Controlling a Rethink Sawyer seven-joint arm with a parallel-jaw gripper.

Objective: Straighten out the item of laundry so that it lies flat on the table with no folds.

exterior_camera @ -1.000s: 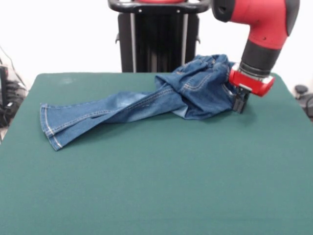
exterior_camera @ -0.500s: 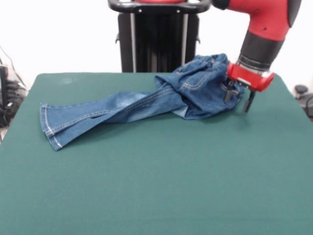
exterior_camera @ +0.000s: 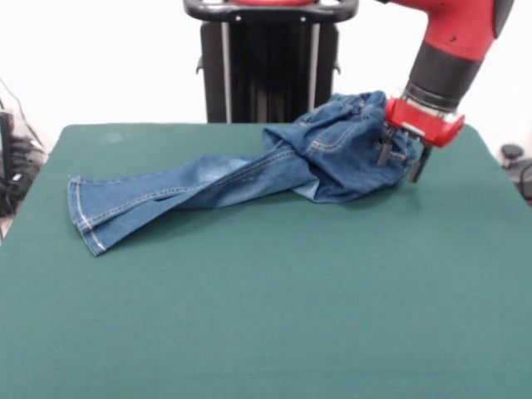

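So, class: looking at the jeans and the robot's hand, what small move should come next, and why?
Probably lower the open hand back onto the bunched waist end of the jeans and grip it. That end is heaped and folded on the table, the legs lie crossed, and the hand holds nothing, so nothing can be pulled flat yet.

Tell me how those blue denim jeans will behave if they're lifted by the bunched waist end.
The blue denim jeans look floppy: the waist is crumpled in a heap, so the legs would probably hang and drag. On the dark green felt-like table, they will likely grip rather than slide. The open claw could probably lift them easily.
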